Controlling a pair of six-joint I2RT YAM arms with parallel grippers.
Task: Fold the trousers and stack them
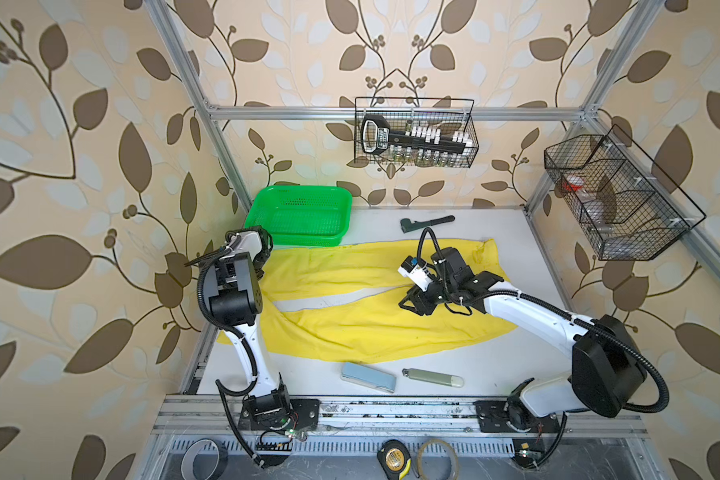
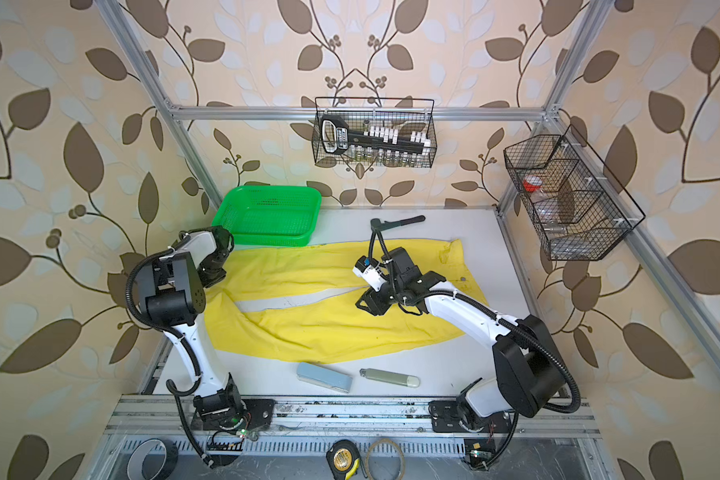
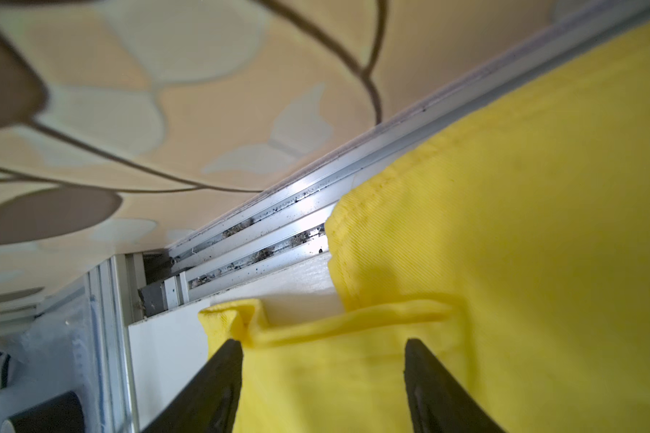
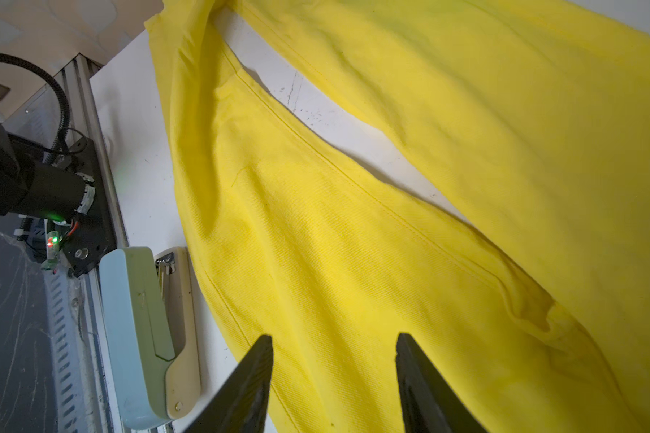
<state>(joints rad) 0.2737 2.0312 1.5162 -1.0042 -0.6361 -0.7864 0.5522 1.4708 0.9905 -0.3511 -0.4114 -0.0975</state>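
Left wrist view has the left gripper (image 3: pixel 321 343) with its fingers spread apart over a curled leg hem of the trousers (image 3: pixel 503 225), and nothing is pinched between them. The right gripper (image 4: pixel 334 337) is the same deal: fingers apart, over the cloth near the crotch seam.

In both top views the trousers lie spread across the white table (image 1: pixel 495 361). The waistband is toward the right and the legs toward the left, with a sliver of table showing between them.

My worry is that the hems sit right at the table's left edge. A sloppy grab could catch only one layer or push cloth off the side. The stapler (image 1: pixel 368 377) sits just beside the near leg and the green basket (image 1: pixel 304 240) is right by the far one, so dragging the cloth could shove either.

Writing: the tool in the wire basket (image 1: pixel 412 99) has a label (image 1: pixel 381 135), too small to read. Same with the tape measure (image 1: pixel 393 457).
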